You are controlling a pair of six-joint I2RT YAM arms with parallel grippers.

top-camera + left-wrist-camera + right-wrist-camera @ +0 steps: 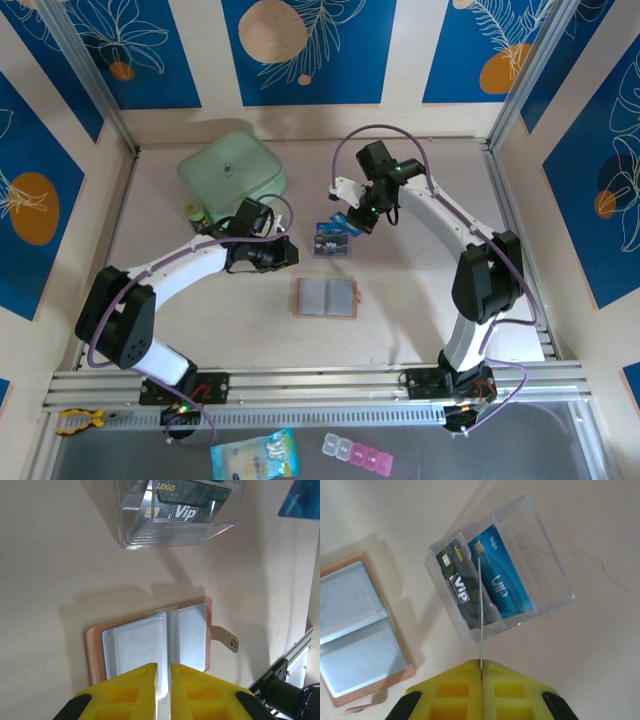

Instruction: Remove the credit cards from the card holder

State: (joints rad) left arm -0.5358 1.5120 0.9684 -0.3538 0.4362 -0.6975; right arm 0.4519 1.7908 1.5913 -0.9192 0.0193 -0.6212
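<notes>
The card holder (327, 297) lies open and flat on the table (420, 290), and its clear pockets look empty. Just beyond it stands a clear plastic box (497, 592) with two credit cards (482, 582) already inside, one dark and one blue. The right gripper (481, 666) is pinching a third card (481, 620) edge-on above that box. The left gripper (163, 666) hovers to the left of the box, fingers nearly together and empty. Judging by this, only dropping the held card remains.

a clear plastic box (500, 570) sits just ahead of my right hand. a mint-green case (232, 165) and small green jar (195, 212) lie beyond my left, on the pale surface (420, 290).
</notes>
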